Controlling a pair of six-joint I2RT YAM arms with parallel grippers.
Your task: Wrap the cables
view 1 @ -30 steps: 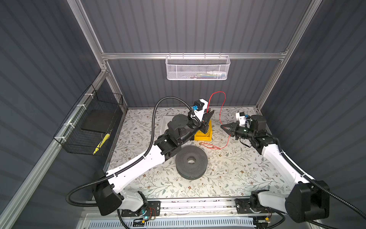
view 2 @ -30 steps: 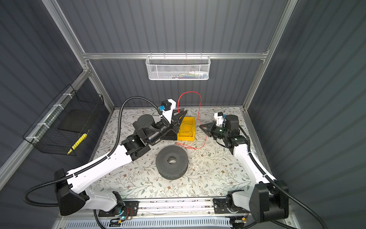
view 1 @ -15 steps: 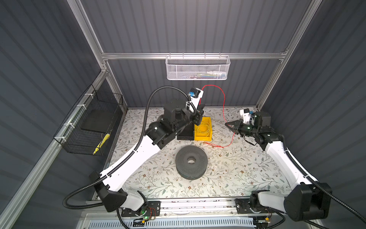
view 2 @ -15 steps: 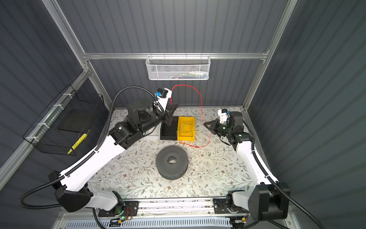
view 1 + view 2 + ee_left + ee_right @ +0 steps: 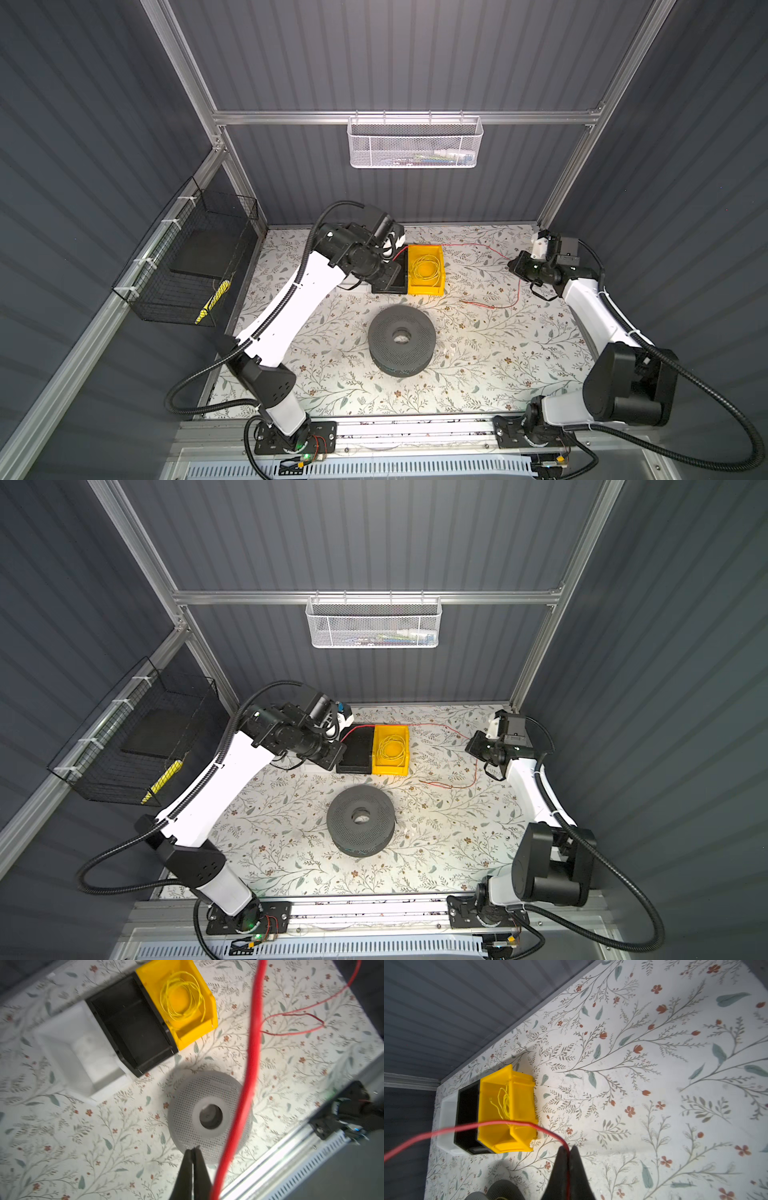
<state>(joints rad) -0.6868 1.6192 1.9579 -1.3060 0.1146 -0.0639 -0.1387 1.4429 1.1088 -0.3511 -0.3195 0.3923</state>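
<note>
within right tool (closed), red cable

I count two cables, red cable and yellow cable; three bins: white bin, black bin, yellow bin; one spool; two baskets: mesh basket, wire basket.
</note>
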